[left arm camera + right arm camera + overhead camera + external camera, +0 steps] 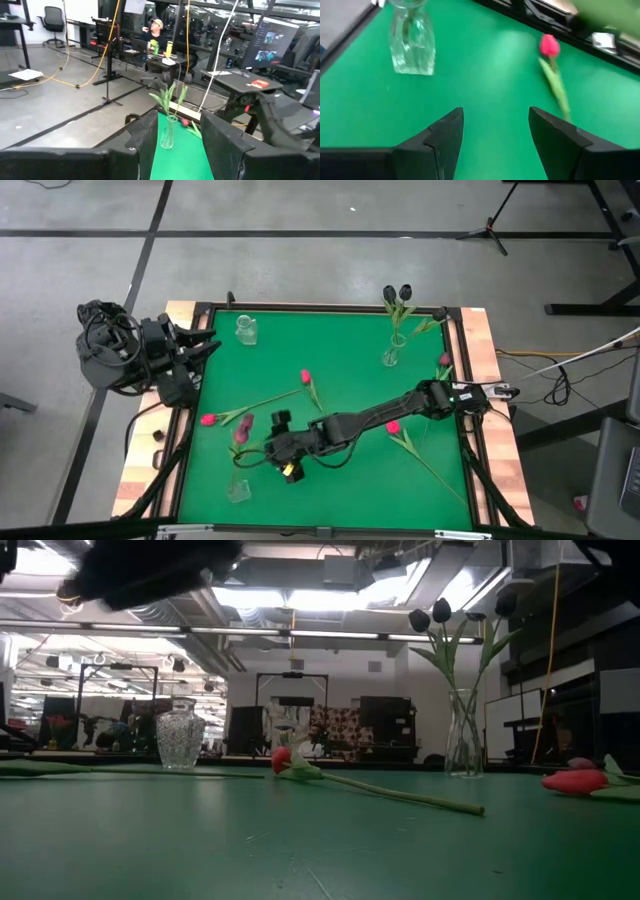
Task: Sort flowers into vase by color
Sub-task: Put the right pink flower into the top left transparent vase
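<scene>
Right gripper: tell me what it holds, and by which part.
Nothing. The right gripper hangs open over bare green mat, with a pink tulip and a glass vase lying ahead, untouched.

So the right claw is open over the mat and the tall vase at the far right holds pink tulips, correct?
Not quite. The tall vase holds near-black tulips, as the low view shows. The rest stands: the right claw is open over the mat.

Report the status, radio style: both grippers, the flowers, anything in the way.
Right gripper open, empty, well above mat near a clear vase. Left gripper parked at table edge. Dark flowers in tall vase; pink flowers lying loose. Nothing blocking.
</scene>
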`<state>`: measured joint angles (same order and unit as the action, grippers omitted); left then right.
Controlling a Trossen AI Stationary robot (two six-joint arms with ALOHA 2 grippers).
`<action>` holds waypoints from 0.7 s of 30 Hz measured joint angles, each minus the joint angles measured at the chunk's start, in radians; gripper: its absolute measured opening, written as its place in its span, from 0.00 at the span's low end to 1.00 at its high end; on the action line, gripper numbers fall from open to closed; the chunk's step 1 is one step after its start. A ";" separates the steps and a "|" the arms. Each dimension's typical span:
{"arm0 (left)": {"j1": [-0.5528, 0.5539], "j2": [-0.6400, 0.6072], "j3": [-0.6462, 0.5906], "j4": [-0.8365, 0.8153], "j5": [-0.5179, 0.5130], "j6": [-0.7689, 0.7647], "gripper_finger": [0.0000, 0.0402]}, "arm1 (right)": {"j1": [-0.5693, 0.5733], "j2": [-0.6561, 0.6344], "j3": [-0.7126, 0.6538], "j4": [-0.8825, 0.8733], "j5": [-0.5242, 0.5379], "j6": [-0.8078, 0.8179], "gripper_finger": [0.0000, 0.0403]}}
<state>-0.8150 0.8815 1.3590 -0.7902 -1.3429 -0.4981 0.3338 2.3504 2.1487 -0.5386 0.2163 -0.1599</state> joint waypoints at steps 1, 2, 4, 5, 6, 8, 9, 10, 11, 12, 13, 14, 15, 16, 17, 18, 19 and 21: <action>0.000 -0.003 0.000 -0.006 -0.003 -0.005 0.36 | 0.000 -0.014 0.000 -0.040 0.003 -0.001 0.56; 0.000 -0.007 0.000 -0.013 -0.005 -0.016 0.36 | 0.000 -0.030 0.000 -0.079 0.003 0.001 0.56; 0.000 -0.014 0.000 -0.040 -0.005 -0.044 0.36 | 0.000 -0.062 0.000 -0.185 0.005 0.020 0.56; 0.000 -0.018 0.000 -0.062 -0.006 -0.066 0.36 | 0.000 -0.078 0.000 -0.234 0.016 0.029 0.56; 0.000 -0.024 0.000 -0.084 -0.006 -0.090 0.36 | -0.001 -0.095 0.000 -0.285 0.034 0.044 0.56; 0.000 -0.037 0.000 -0.139 -0.009 -0.148 0.36 | -0.001 -0.128 0.000 -0.403 0.085 0.066 0.56; 0.000 -0.043 0.000 -0.169 -0.009 -0.182 0.36 | -0.001 -0.142 0.000 -0.453 0.110 0.078 0.56; 0.000 -0.049 0.000 -0.200 -0.010 -0.214 0.36 | -0.001 -0.155 0.000 -0.500 0.130 0.096 0.56; 0.000 -0.053 0.000 -0.231 -0.010 -0.247 0.36 | -0.001 -0.169 0.000 -0.550 0.145 0.113 0.56; 0.000 -0.058 0.000 -0.260 -0.010 -0.280 0.36 | -0.002 -0.182 0.000 -0.595 0.163 0.135 0.56; 0.000 -0.062 0.000 -0.289 -0.010 -0.309 0.36 | -0.003 -0.195 0.000 -0.635 0.184 0.158 0.56; 0.000 -0.064 0.000 -0.316 -0.010 -0.335 0.36 | -0.007 -0.210 -0.001 -0.671 0.203 0.181 0.56; 0.000 -0.066 0.000 -0.342 -0.009 -0.363 0.36 | -0.009 -0.226 -0.009 -0.702 0.218 0.205 0.56; 0.000 -0.067 0.000 -0.369 -0.008 -0.391 0.36 | -0.015 -0.244 -0.026 -0.719 0.234 0.225 0.56; 0.000 -0.069 0.000 -0.393 -0.006 -0.415 0.36 | -0.021 -0.266 -0.053 -0.724 0.243 0.246 0.56; 0.000 -0.071 0.000 -0.418 -0.001 -0.440 0.36 | -0.026 -0.295 -0.093 -0.726 0.247 0.269 0.56; 0.000 -0.071 0.000 -0.442 0.007 -0.466 0.36 | -0.035 -0.324 -0.142 -0.720 0.246 0.291 0.56; 0.000 -0.072 0.000 -0.489 0.022 -0.515 0.36 | -0.050 -0.402 -0.269 -0.656 0.245 0.338 0.56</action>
<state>-0.8146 0.8093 1.3590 -1.2797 -1.3210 -1.0133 0.2842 1.9489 1.8795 -1.1943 0.4610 0.1785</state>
